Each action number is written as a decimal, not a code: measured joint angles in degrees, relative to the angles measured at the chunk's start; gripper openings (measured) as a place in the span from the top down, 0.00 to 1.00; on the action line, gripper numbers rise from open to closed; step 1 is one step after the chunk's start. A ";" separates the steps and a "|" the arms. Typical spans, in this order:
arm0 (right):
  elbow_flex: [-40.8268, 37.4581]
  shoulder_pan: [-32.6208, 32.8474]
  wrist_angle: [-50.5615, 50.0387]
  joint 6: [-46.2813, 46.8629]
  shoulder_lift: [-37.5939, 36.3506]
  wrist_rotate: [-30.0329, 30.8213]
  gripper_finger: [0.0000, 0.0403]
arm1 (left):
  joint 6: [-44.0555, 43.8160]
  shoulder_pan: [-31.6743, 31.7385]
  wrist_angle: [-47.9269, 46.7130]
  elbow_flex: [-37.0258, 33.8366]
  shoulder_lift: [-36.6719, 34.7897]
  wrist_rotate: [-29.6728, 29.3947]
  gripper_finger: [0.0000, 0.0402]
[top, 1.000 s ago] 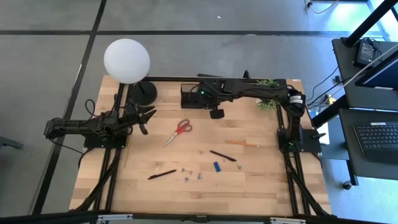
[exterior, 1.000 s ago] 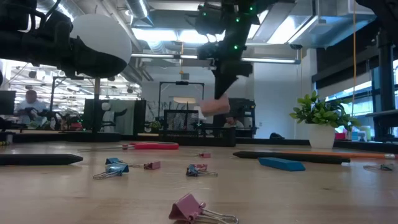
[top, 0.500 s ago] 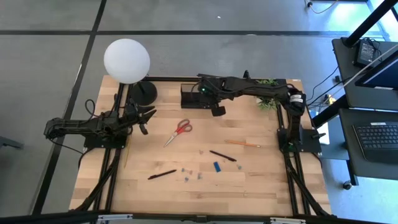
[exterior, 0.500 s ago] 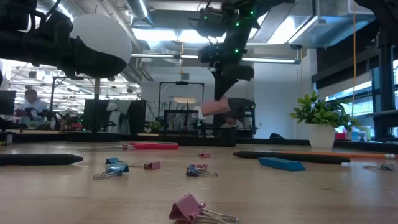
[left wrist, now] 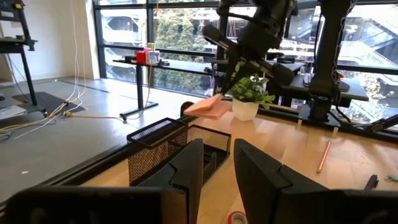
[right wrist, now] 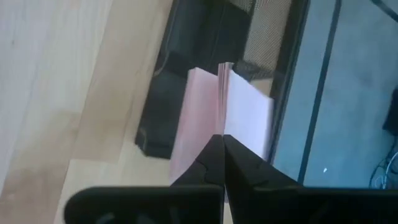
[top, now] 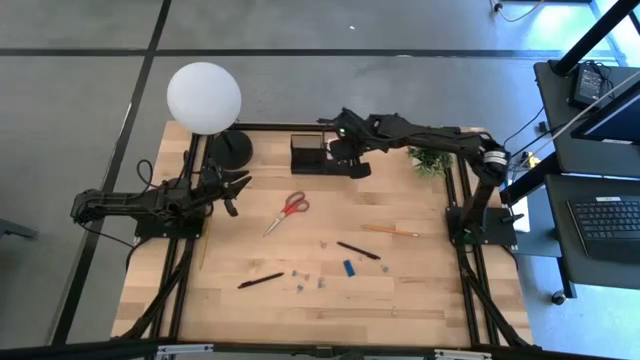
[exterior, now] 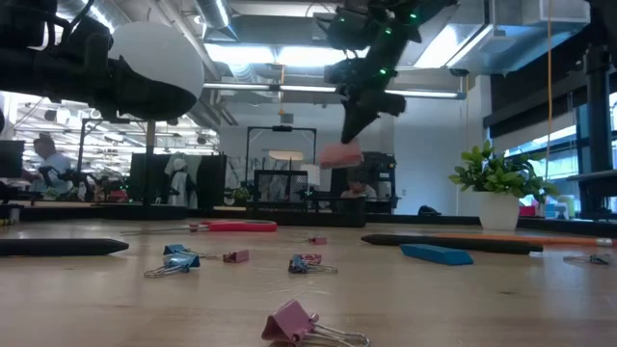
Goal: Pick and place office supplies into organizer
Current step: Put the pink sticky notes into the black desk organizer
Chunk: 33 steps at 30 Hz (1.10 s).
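The pink sticky-note pad (exterior: 340, 154) is clenched edge-on in the right gripper (exterior: 353, 128), held in the air over the right part of the black organizer (top: 306, 154). The left gripper (top: 232, 190) is parked, fingers parted, near the lamp base (top: 229, 149).

Pretty even daylight on the pale wooden counter (top: 400, 300) from above, shadows soft. Low view is backlit: bright ceiling strip lights (exterior: 251, 53) glare, arms go silhouette, and the nearest pink binder clip (exterior: 294, 323) is blurry.
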 joint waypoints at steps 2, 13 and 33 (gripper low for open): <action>-5.17 -0.06 4.61 -0.79 -2.19 0.03 1.00 | 0.00 0.00 0.02 -0.01 0.00 -0.02 0.79; -12.40 -0.28 17.53 -2.70 -5.48 -1.73 1.00 | 0.00 0.00 0.04 0.02 -0.01 -0.03 0.79; -12.42 -2.05 19.46 0.63 0.39 -2.84 1.00 | 0.00 0.00 -0.13 0.00 0.00 -1.98 0.79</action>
